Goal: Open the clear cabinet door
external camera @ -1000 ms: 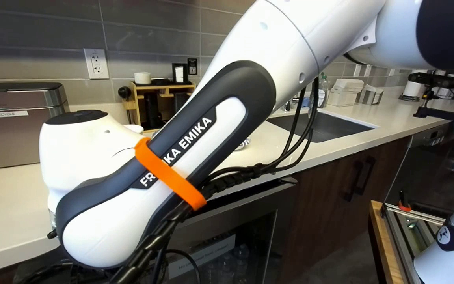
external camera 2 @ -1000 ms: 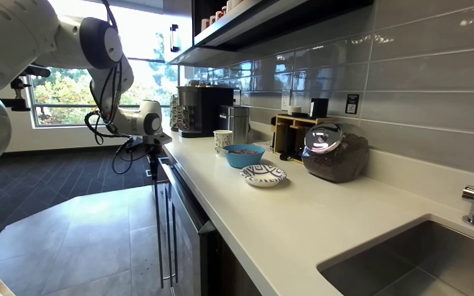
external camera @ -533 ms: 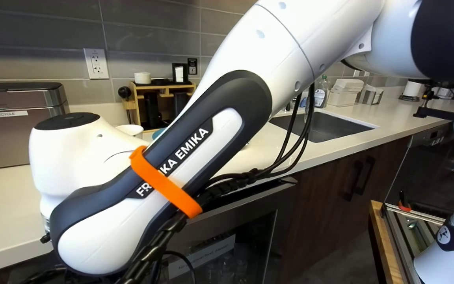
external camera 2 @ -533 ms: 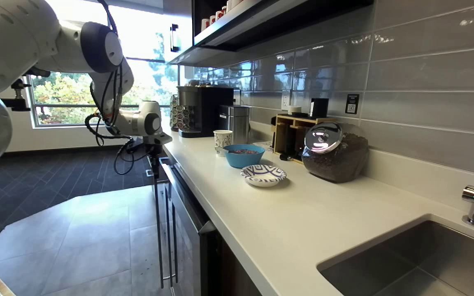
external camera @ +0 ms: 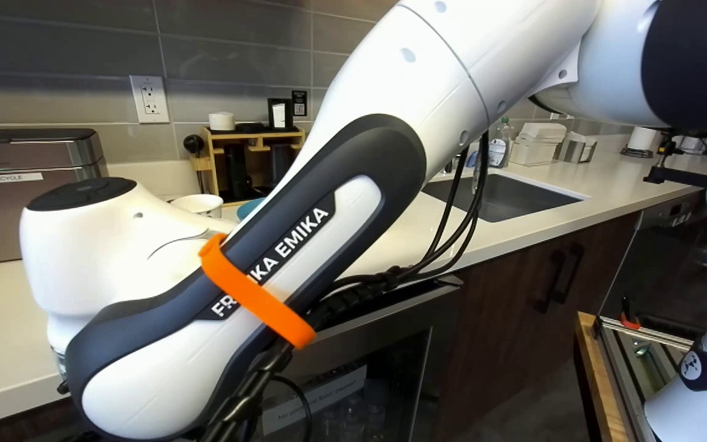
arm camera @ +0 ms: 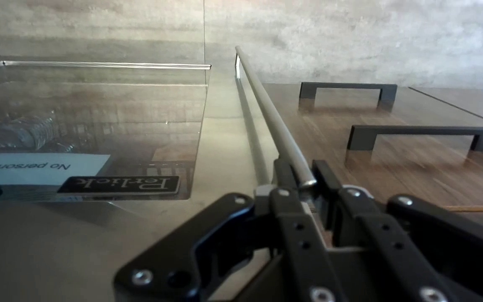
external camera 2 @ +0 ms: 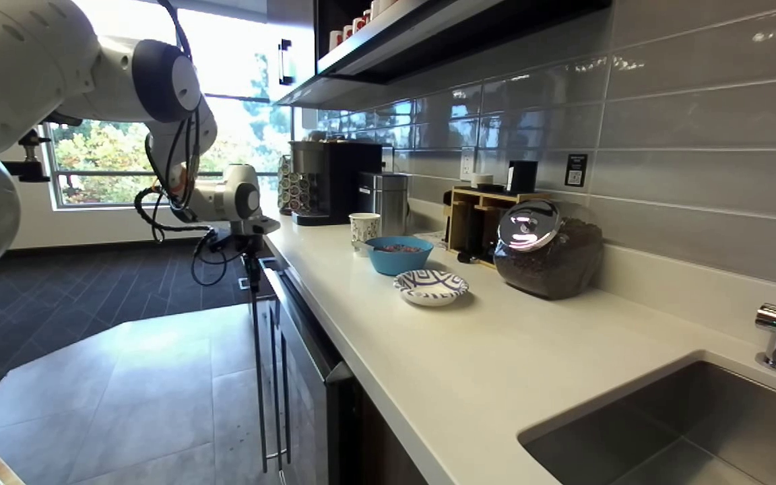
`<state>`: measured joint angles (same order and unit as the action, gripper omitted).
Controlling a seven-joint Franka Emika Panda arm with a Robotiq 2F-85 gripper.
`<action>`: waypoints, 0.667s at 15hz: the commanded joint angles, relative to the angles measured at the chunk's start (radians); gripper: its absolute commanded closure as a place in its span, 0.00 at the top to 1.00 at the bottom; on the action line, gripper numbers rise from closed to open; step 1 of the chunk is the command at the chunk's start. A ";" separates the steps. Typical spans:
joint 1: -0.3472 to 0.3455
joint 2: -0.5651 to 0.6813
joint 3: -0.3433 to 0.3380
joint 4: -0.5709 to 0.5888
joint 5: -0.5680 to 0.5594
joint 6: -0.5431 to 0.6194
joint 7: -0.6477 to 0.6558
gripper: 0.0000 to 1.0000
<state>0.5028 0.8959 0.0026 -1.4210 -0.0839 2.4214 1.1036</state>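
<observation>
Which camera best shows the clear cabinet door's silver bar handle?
The wrist view: the silver bar handle shows large, end to end, reaching the hand. In an exterior view the bar looks thin; where the arm dominates an exterior view, it isn't visible.

I read "K-CUP RECYCLE" on the bin (external camera: 3, 202), "FR…KA EMIKA" (partly covered) on my arm (external camera: 353, 202), "Perlick" on the clear door (arm camera: 120, 113), "No personal" on a sign (arm camera: 23, 170).

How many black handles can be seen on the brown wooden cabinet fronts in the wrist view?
2: the upper black handle sits right of picture centre; the lower black handle sits below it, further right. More may be hidden behind the tool.
</observation>
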 commanded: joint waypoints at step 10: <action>0.066 0.000 0.123 0.014 0.025 -0.232 -0.181 0.04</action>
<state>0.5636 0.8987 0.1478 -1.4195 -0.0798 2.2263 0.9166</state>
